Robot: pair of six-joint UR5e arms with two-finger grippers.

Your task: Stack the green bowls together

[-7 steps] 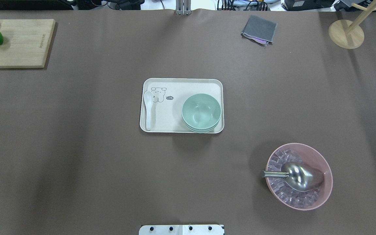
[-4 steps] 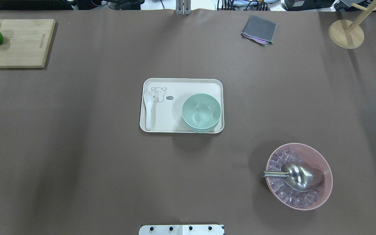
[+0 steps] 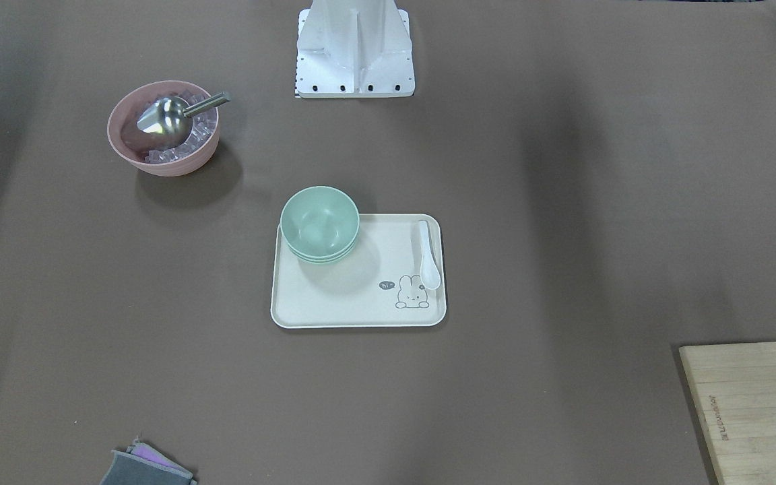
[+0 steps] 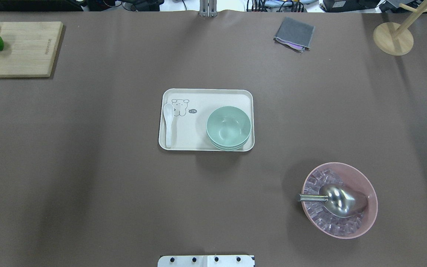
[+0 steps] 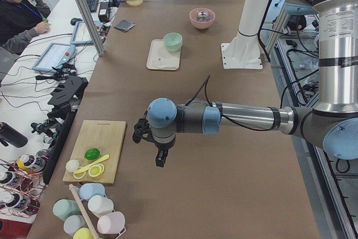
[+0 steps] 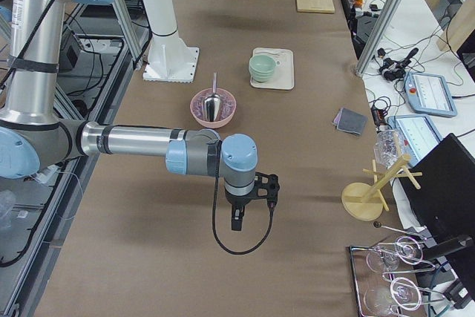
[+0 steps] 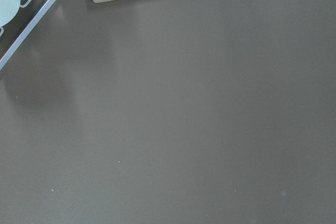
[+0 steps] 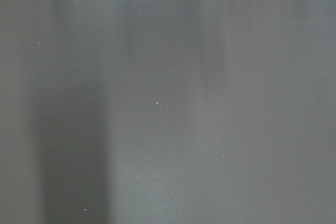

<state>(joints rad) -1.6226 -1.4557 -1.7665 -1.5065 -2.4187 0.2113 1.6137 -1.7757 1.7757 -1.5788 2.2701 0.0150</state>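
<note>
The three pale green bowls (image 4: 228, 127) sit nested in one stack on the right part of a cream tray (image 4: 195, 133). The stack also shows in the front view (image 3: 319, 221) and in both side views (image 5: 173, 41) (image 6: 263, 68). My left gripper (image 5: 160, 158) hangs over bare table near the cutting board, far from the bowls. My right gripper (image 6: 236, 220) hangs over bare table beyond the pink bowl. Both show only in the side views, so I cannot tell whether they are open or shut. The right wrist view shows only table; the left also shows the cutting board's edge and some cups.
A white spoon (image 4: 168, 124) lies on the tray's left. A pink bowl (image 4: 365, 181) holds ice cubes and a metal scoop (image 4: 337, 200). A cutting board (image 4: 24, 48) with fruit, a grey cloth (image 4: 295, 33) and a wooden stand (image 4: 393, 39) sit along the far edge.
</note>
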